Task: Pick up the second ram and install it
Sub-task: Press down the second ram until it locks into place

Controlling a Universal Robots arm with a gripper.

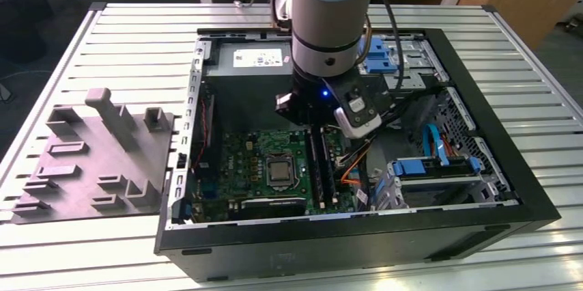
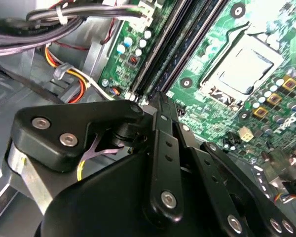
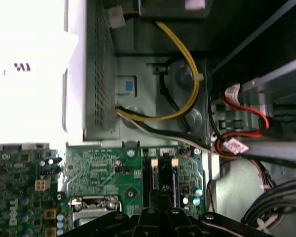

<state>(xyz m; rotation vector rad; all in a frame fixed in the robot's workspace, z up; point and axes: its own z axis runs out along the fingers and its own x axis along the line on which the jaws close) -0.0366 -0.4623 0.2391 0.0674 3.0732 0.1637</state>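
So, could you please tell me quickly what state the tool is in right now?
Tool: down over the memory slots inside the computer case; closed, holding or not cannot be told.

The computer case [image 1: 346, 229] sits mid-frame on the table [image 1: 136, 24] — a fixture tray [image 1: 91, 161] at lower left, motherboard [image 1: 264, 164] inside.
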